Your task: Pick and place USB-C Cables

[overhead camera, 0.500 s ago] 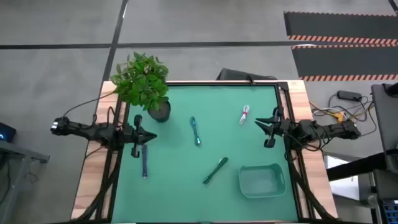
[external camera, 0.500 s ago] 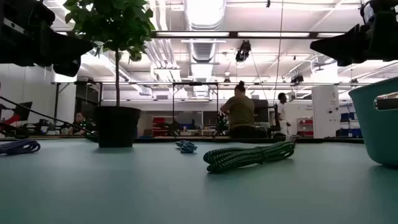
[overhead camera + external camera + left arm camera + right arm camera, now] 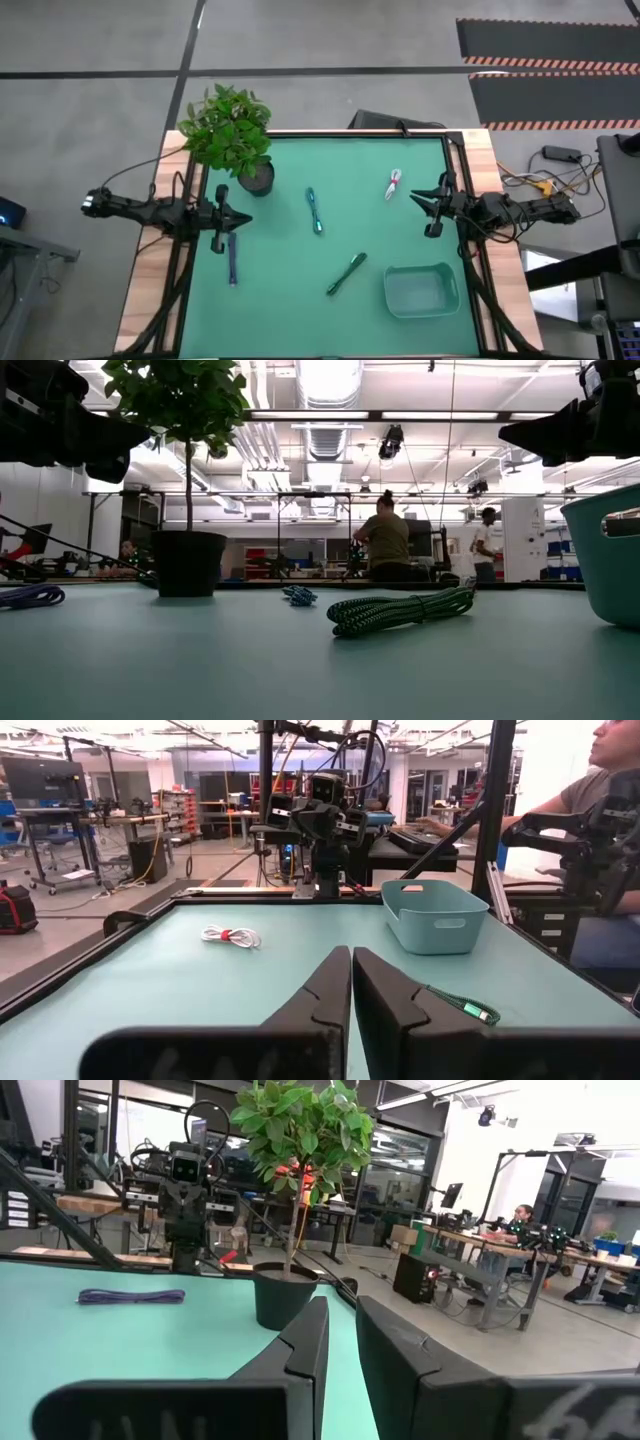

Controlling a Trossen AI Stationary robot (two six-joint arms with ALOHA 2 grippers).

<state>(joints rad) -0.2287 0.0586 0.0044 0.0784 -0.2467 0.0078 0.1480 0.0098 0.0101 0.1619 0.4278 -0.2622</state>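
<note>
The left gripper hangs above the left edge of the green table, its two fingers pressed together with nothing between them; the dark blue-purple cable lies on the mat just beside and below its tip, stretched out straight, apart from the fingers; the potted plant stands close on this gripper's other side, near the table's far left corner. The right gripper hangs above the right edge of the table, facing the left one across the mat; its fingers stand slightly apart with a narrow gap and hold nothing; the white cable with red lies just ahead of its tip, near but not touching. The teal-blue cable rests between the two grippers, toward the middle of the mat, nearer the left one than the right; the green cable lies slantwise on the mat, well apart from both tips, on the near side; in the low view it shows as a coiled green bundle on the surface. The teal bin sits on the near right part of the table, beside the right arm and just beside the green cable's end; it appears to hold none of the cables. Beyond the table, several people show in the room.
</note>
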